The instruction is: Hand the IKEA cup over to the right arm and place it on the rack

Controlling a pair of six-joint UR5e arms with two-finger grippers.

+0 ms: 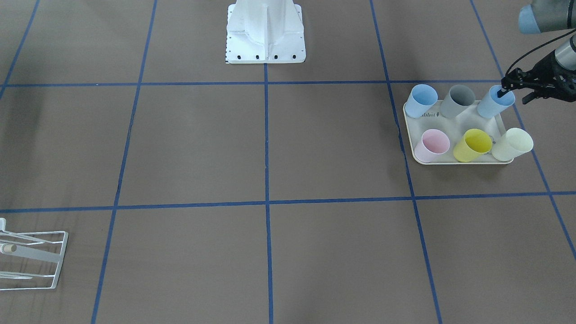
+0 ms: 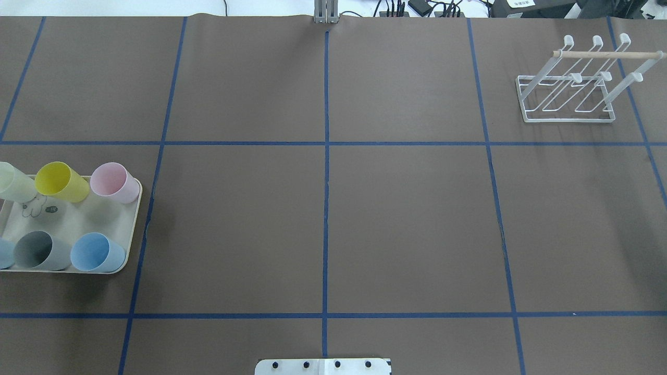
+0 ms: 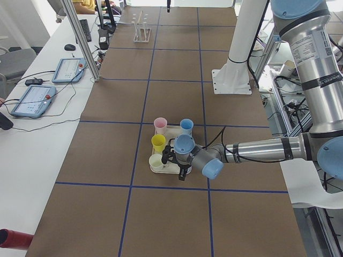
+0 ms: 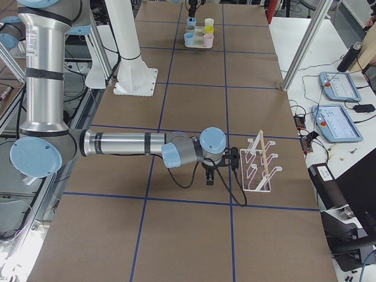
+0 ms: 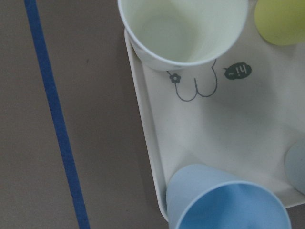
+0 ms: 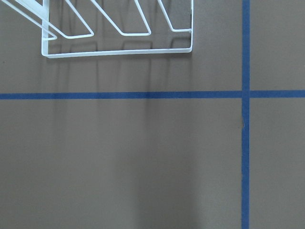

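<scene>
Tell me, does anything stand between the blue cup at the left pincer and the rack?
The grey cup does. From the tray to the rack, only brown table with blue tape lines shows.

Left arm (image 3: 257, 150), right arm (image 4: 123, 144) outstretched, low

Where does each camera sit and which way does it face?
Front-facing: across table, faces base; left pincer at blue cup.
Overhead: behind robot, looking down; base only.
Exterior left: left table end; near left arm.
Exterior right: right end; near right arm, rack.
Left wrist: down onto tray; no body.
Right wrist: down onto rack; no body.
Shared: overhead and front-facing both show tray, rack.
</scene>
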